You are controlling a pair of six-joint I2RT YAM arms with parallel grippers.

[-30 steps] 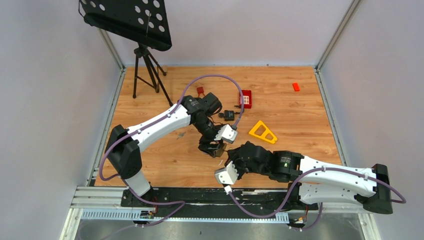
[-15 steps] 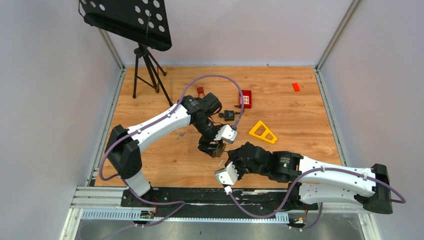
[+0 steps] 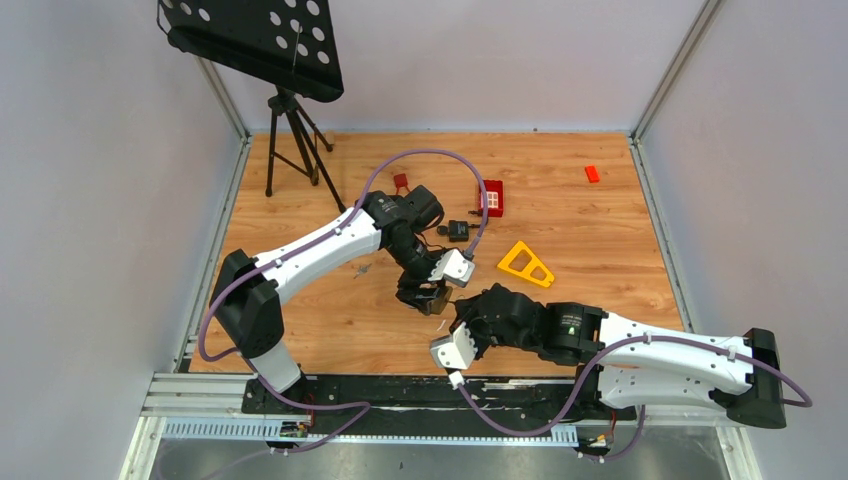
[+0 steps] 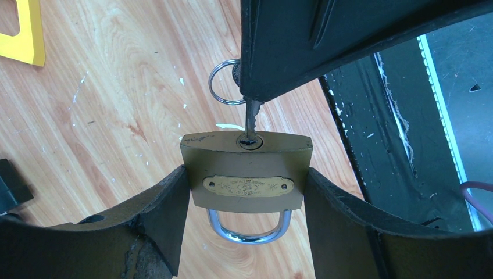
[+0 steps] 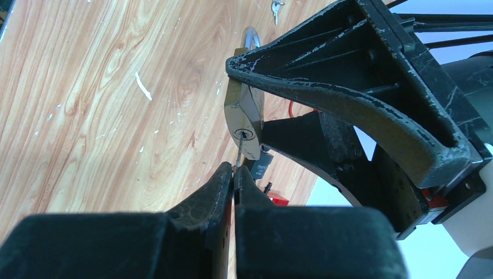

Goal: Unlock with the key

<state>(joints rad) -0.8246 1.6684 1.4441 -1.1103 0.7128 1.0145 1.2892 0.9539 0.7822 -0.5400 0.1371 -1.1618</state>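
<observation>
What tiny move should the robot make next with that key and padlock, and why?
Probably push the key slightly deeper, so that it can then be twisted. The right gripper pinches the key with its tip in the keyhole, but bare blade shows outside. The left gripper clamps the brass padlock by its sides, and the shackle looks closed.

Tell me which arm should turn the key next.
Right. The right hand pinches the key, its tip in the keyhole of the padlock; the left hand is busy clamping its body.
</observation>
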